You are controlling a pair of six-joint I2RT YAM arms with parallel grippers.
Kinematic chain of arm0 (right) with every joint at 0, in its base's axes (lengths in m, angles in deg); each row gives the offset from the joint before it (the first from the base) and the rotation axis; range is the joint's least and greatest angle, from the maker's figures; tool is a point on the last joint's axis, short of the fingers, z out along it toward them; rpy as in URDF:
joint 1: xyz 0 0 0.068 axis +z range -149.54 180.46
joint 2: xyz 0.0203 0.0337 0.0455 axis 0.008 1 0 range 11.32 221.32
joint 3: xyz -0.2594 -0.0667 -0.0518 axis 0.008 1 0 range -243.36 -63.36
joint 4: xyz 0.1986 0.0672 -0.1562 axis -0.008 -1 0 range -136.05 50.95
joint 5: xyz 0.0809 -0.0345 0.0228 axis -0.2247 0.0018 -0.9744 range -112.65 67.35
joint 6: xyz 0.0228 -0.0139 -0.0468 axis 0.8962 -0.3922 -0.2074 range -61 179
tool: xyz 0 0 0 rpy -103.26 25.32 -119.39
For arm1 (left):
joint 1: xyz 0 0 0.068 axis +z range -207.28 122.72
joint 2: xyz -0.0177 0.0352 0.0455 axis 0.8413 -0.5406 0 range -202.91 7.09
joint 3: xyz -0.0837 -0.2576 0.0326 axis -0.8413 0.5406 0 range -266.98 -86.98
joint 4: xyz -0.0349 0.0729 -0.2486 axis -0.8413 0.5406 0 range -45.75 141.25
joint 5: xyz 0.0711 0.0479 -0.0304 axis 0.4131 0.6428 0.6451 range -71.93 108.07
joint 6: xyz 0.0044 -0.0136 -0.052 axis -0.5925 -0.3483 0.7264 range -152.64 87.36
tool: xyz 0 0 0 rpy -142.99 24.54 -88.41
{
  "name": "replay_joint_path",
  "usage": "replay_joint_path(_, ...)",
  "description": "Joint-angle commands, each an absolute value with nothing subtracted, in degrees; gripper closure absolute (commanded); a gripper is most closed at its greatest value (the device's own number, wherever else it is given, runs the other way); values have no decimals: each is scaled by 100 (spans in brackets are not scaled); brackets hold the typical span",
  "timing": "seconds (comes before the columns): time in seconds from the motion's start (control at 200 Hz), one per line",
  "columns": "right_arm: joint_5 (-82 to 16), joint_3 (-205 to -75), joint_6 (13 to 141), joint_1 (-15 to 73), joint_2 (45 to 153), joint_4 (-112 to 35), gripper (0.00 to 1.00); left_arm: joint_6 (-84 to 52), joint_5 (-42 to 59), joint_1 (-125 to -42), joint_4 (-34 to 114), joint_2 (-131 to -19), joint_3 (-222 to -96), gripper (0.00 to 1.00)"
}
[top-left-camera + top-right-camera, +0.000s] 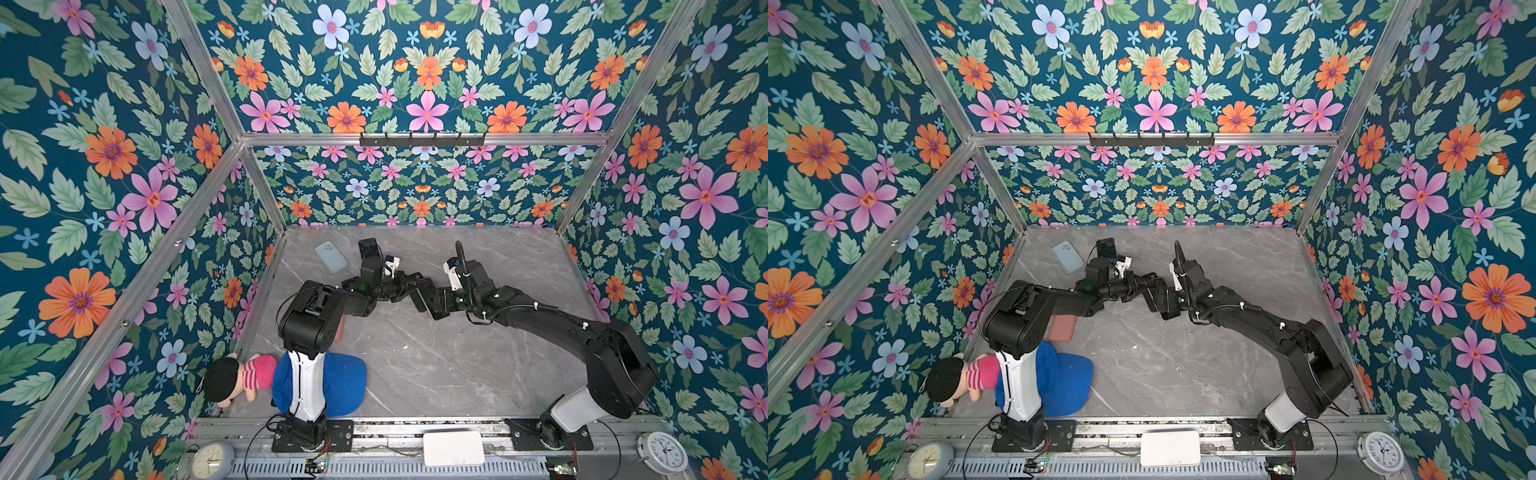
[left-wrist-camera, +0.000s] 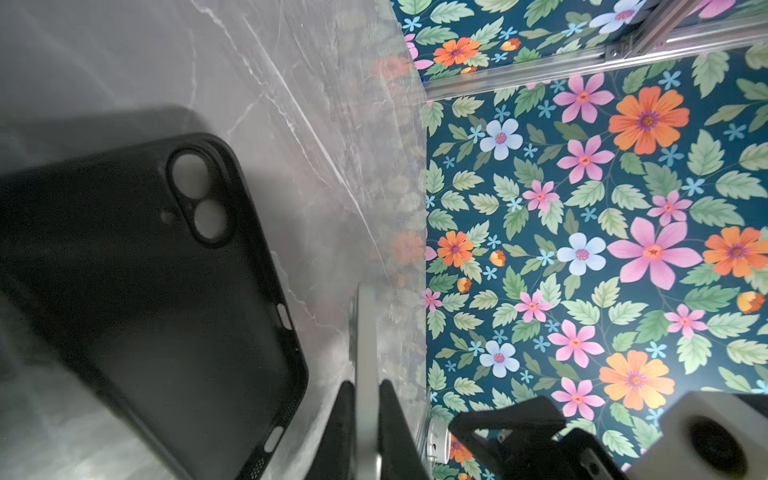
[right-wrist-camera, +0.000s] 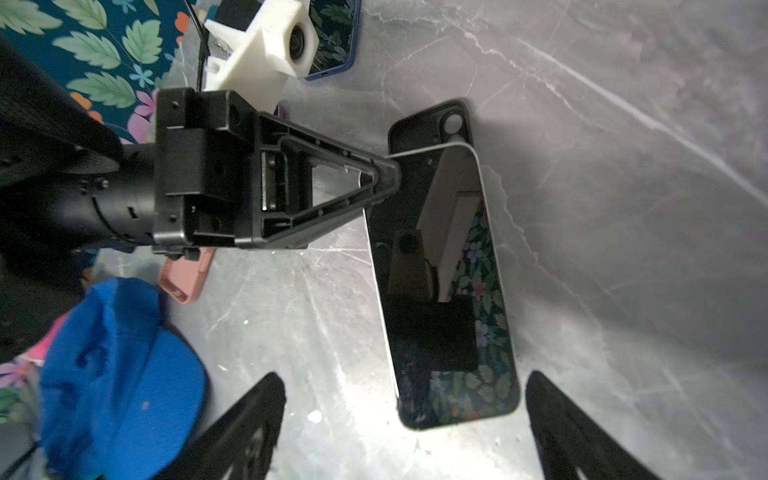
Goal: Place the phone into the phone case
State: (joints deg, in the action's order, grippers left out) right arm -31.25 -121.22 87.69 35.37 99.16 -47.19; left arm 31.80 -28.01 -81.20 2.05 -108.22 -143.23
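Alignment is the step in hand: the phone is not yet seated and the case is empty.

Left wrist view. The left end effector (image 2: 368, 428) is clamped on the phone (image 2: 365, 332), which shows edge-on as a thin silver strip between the two fingers. The black phone case (image 2: 145, 291) lies just beside it, open side up on the grey surface (image 2: 291, 83), with the camera cut-out showing and nothing inside.

Right wrist view. The right end effector (image 3: 405, 376) stands wide open and holds nothing. Its fingers flank one end of the phone without touching it. The phone hangs tilted over the case, gripped at one long edge near the cut-out end (whether its lower edge touches the case cannot be told).

Top views. Both arms meet over the far half of the surface, about midway from left to right. A light blue case (image 1: 331, 256) and a pink case (image 1: 1062, 328) lie apart from the work.

Next move, as a judgement: turn the phone flat, match its camera end to the cut-out, lower one edge under the rim, then press the corners home. The free end effector is best used to steady the case, which will likely slide or flex under pressure.
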Motion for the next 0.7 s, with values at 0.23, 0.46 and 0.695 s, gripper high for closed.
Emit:
replay_joint_path(0.23,-5227,-10444,12813,2838,9658,-1034,17,4227,-2482,-8024,-1515,-10752,-14054,95)
replay_joint_path(0.46,-5135,-9799,13590,2705,9646,249,19,4754,-2309,-7982,-2378,-10874,-13767,97)
replay_joint_path(0.695,-5358,-9543,14186,2622,10334,1947,26,5404,-2262,-7945,-3307,-11077,-13693,98)
